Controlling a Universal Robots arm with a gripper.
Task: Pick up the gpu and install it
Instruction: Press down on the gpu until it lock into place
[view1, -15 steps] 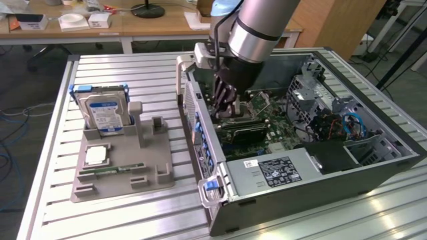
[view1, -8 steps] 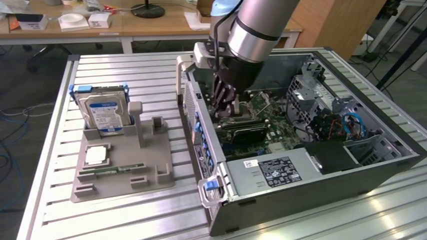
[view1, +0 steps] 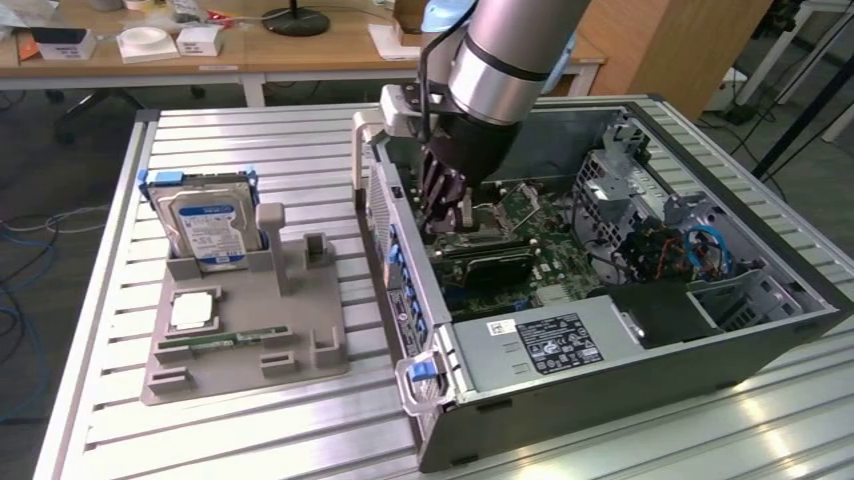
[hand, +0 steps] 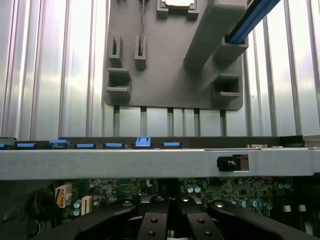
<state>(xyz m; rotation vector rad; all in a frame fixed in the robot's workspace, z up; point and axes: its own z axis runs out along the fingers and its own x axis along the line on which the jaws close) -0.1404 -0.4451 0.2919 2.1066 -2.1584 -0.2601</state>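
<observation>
I am looking down into the open computer case (view1: 627, 330), and the gripper (view1: 451, 205) is reaching deep inside it, over the motherboard (view1: 534, 250). Its fingertips are cut off from me: the wrist view is showing the dark fingers (hand: 165, 220) drawn close together, with their ends running off the picture. I cannot make out any edges of the gpu between them, so I cannot tell whether the gripper is clamping it or not. The grey holder tray (view1: 247, 330) is lying on the slatted metal surface (view1: 107, 330), beside the case on the exterior view's left, carrying the blue-labelled hard drive (view1: 207, 225) upright. Wooden desks (view1: 200, 55) are standing behind.
</observation>
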